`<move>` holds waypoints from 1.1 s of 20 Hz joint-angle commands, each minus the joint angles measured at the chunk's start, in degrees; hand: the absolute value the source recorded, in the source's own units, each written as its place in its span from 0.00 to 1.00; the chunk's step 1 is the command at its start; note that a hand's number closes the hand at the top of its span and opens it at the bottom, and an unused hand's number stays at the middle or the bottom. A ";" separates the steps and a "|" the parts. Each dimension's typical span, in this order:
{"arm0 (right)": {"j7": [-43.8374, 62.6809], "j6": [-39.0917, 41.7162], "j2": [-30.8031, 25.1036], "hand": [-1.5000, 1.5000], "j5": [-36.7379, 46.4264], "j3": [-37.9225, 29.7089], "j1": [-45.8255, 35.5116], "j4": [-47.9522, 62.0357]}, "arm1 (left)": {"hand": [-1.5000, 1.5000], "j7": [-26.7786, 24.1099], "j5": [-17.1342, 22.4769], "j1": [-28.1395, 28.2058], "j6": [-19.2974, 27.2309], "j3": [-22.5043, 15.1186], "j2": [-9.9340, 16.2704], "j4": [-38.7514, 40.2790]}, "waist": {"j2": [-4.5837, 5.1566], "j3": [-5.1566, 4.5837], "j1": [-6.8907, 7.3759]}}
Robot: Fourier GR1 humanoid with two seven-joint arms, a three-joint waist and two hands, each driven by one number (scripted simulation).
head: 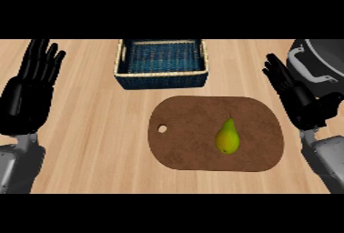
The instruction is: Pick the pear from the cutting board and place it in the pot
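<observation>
Wooden counter (94,136), pear (227,137) on cutting board (188,136), untouched.

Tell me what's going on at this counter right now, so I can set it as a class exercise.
Nothing is being handled yet. A pear lies on the right half of a brown board, stem pointing away from the robot. The left hand rests open at the left edge, fingers up. The right hand is open too, just right of the board. A pot sits in the far right corner, and a basket stands beyond the board.
</observation>
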 commanded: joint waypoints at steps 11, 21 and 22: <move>-31.61 27.70 -7.88 0.00 1.75 -9.93 2.99 25.66 | 0.50 3.69 -4.14 0.32 6.04 -1.55 -3.72 6.29 | -1.64 -0.41 0.10; -47.47 31.87 -13.30 0.00 17.00 -6.59 -3.66 34.46 | 0.50 3.88 -3.43 0.88 3.77 0.76 -2.82 7.56 | -2.35 -0.64 0.04; -45.91 30.84 -13.40 0.00 18.27 -4.99 -1.43 30.24 | 0.50 4.07 -4.44 0.04 5.47 0.23 -3.97 6.81 | -2.58 -0.68 -0.62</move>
